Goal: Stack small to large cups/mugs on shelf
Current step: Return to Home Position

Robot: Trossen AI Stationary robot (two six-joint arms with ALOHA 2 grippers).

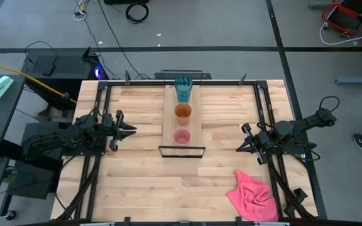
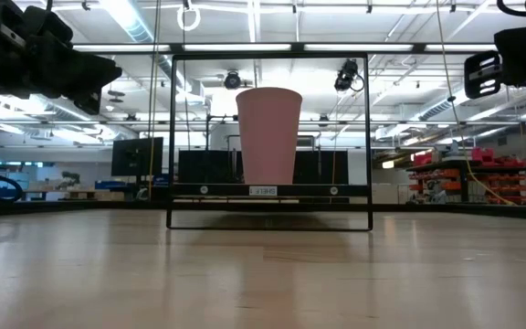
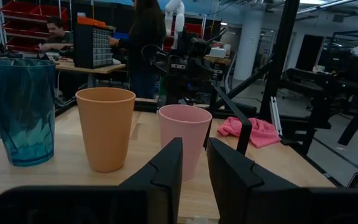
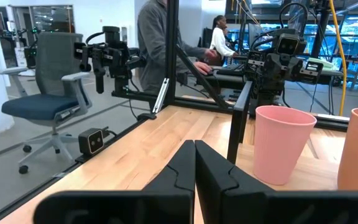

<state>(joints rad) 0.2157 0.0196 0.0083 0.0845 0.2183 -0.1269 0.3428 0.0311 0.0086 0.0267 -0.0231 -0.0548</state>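
On the counter (image 1: 137, 182) the shelf (image 1: 168, 119) lines pink cup (image 1: 181, 136), orange cup (image 1: 182, 112) and teal tumbler (image 1: 182, 88) by size, job seemingly done, so left claw (image 1: 131, 129), narrowly apart, and right claw (image 1: 239, 147), together, wait empty aside.

**Asker:** What surrounds you?

**Me:** From above, a grey floor (image 1: 231, 31) crossed by dark lines fills the top of the frame. There is a coil of black cable (image 1: 137, 10) at upper centre and a red cart (image 1: 344, 19) at upper right. Seen level, ceiling strip lights (image 2: 121, 14) run along the top.

**Asker:** Any furniture?

**Me:** An office chair (image 4: 55, 62), red storage bins (image 3: 23, 18), and people (image 3: 145, 43) at desks (image 3: 82, 67).
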